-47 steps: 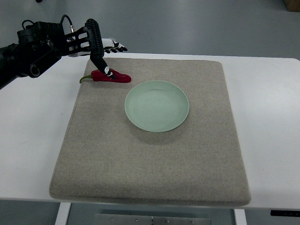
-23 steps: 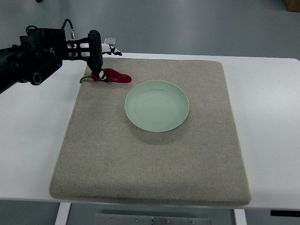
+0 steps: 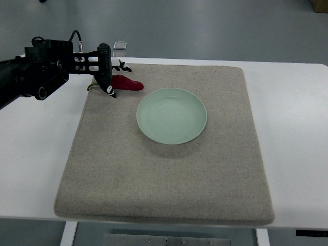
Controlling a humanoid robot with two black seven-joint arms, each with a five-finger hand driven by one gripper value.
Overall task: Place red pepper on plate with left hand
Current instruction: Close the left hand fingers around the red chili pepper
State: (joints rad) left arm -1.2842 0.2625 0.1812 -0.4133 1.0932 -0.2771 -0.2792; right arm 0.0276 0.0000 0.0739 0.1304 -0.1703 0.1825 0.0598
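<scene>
A red pepper (image 3: pixel 129 84) with a green stem lies on the grey mat, just left of and behind the pale green plate (image 3: pixel 171 116). My left hand (image 3: pixel 116 78), black with white fingertips, comes in from the left and hangs low over the pepper's stem end. Its thumb tip (image 3: pixel 110 90) is on the near side of the pepper, and the other fingertips (image 3: pixel 122 66) are spread on the far side. The fingers straddle the pepper without closing on it. The hand hides part of the pepper near the stem. Nothing lies on the plate.
The grey felt mat (image 3: pixel 164 169) covers most of the white table (image 3: pixel 297 113). A small clear object (image 3: pixel 119 45) sits beyond the table's far edge behind the hand.
The left hand has dropped lower and turned over the pepper's stem end, its thumb swinging from on top of the pepper to its near side. The pepper stays on the mat.
</scene>
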